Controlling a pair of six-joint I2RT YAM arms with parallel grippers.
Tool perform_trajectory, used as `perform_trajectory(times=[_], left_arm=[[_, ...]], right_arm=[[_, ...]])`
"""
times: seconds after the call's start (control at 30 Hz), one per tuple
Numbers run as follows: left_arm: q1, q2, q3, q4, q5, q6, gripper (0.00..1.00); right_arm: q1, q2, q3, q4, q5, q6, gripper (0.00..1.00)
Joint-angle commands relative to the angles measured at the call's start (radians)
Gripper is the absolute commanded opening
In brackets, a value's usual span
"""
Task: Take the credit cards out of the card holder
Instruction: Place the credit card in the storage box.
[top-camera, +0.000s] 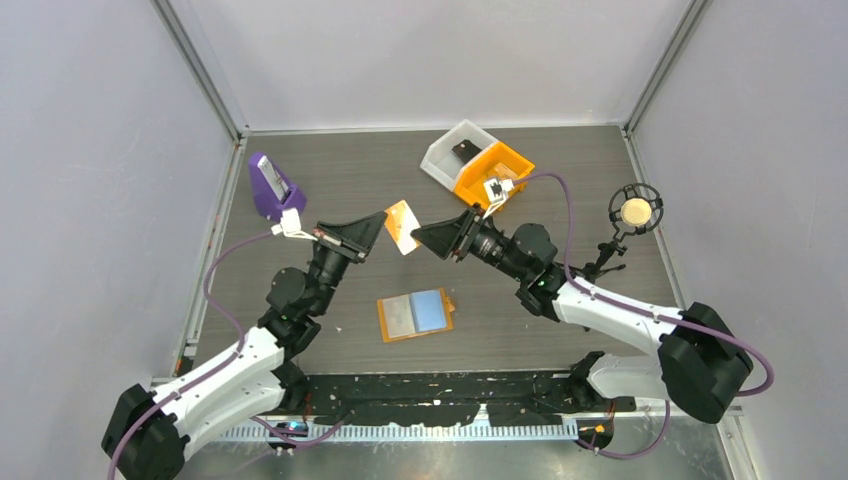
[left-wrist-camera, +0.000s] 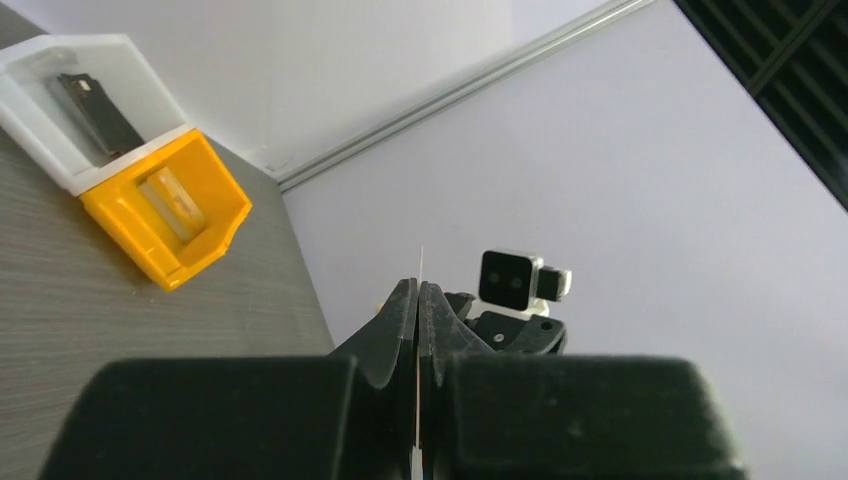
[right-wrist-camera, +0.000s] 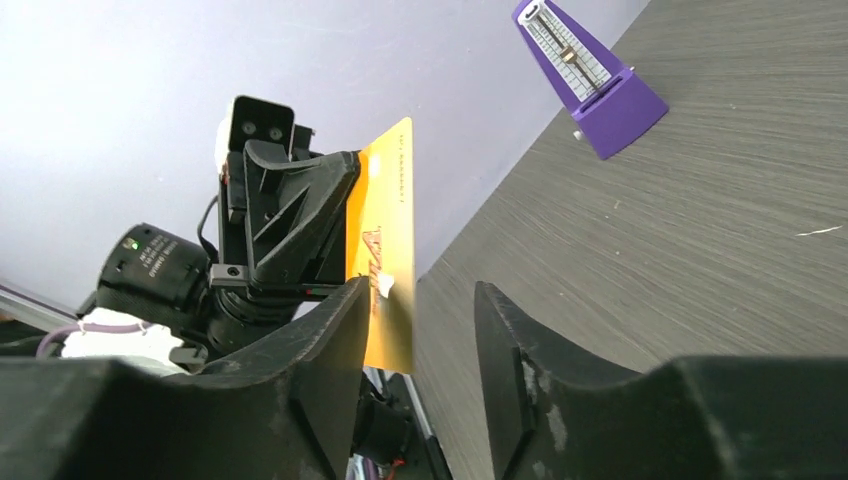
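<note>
The orange card holder (top-camera: 416, 315) lies open on the table, showing a grey and a light blue panel. Above the table, my left gripper (top-camera: 378, 228) is shut on an orange credit card (top-camera: 402, 227), which shows edge-on as a thin white line (left-wrist-camera: 421, 262) in the left wrist view. My right gripper (top-camera: 428, 235) faces it from the right, open, just beside the card's free end. In the right wrist view the card (right-wrist-camera: 385, 240) stands ahead of the left finger (right-wrist-camera: 335, 345), with a wide gap between my fingers.
A white bin (top-camera: 455, 155) and an orange bin (top-camera: 495, 172) sit at the back, also in the left wrist view (left-wrist-camera: 165, 205). A purple metronome (top-camera: 270, 186) stands back left, and a round microphone on a stand (top-camera: 633, 212) at the right.
</note>
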Motion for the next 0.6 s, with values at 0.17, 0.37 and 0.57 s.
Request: perform_trajectory(times=[0.17, 0.37, 0.57], left_arm=[[0.003, 0.000, -0.033, 0.226, -0.112, -0.036, 0.00], [0.003, -0.005, -0.054, 0.241, -0.157, -0.044, 0.00], [0.003, 0.006, -0.061, 0.260, -0.162, -0.045, 0.00]], right_arm=[[-0.004, 0.044, -0.035, 0.237, 0.063, 0.144, 0.35], [-0.004, 0.086, -0.034, 0.290, 0.045, 0.186, 0.40], [-0.002, 0.120, -0.034, 0.342, 0.037, 0.209, 0.31]])
